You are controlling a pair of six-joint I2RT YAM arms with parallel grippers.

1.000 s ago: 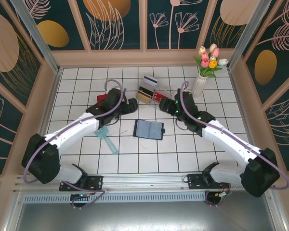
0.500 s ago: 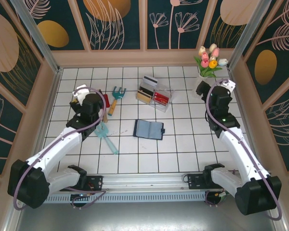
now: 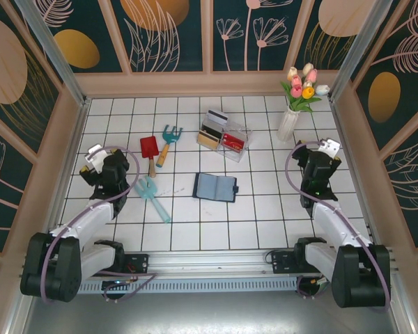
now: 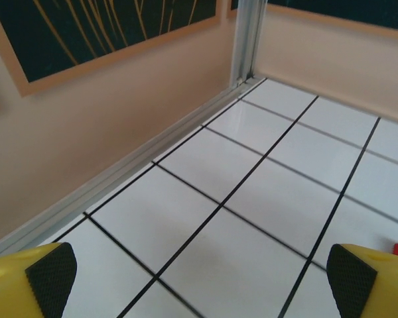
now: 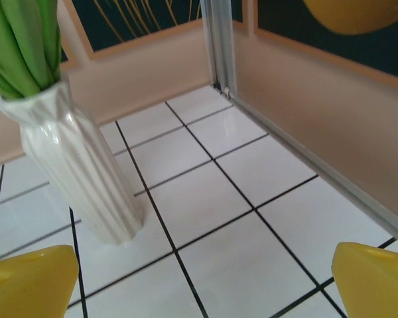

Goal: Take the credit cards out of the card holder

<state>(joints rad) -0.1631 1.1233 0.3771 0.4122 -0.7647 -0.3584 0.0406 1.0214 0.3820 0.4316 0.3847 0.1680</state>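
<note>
The card holder [image 3: 214,186], a navy wallet, lies open and flat in the middle of the tiled table. A tan credit card [image 3: 208,140] and a red credit card [image 3: 231,141] rest in the clear compartment box [image 3: 225,134] behind it. My left gripper [image 3: 99,161] hangs near the left wall, far from the wallet. In the left wrist view the left gripper [image 4: 199,281] is open over bare tile. My right gripper [image 3: 320,154] is by the right wall; the right gripper [image 5: 202,281] is open too, with nothing between its fingers.
A white vase [image 3: 290,122] of tulips stands at the back right, and this vase [image 5: 73,165] is close to my right gripper's left. A red trowel [image 3: 150,147], a small rake [image 3: 168,140] and a pale teal tool [image 3: 152,196] lie left of the wallet.
Both arms have drawn back from the clear box at the centre to the left and right sides of the table. Both grippers have finished opening and hold nothing.
</note>
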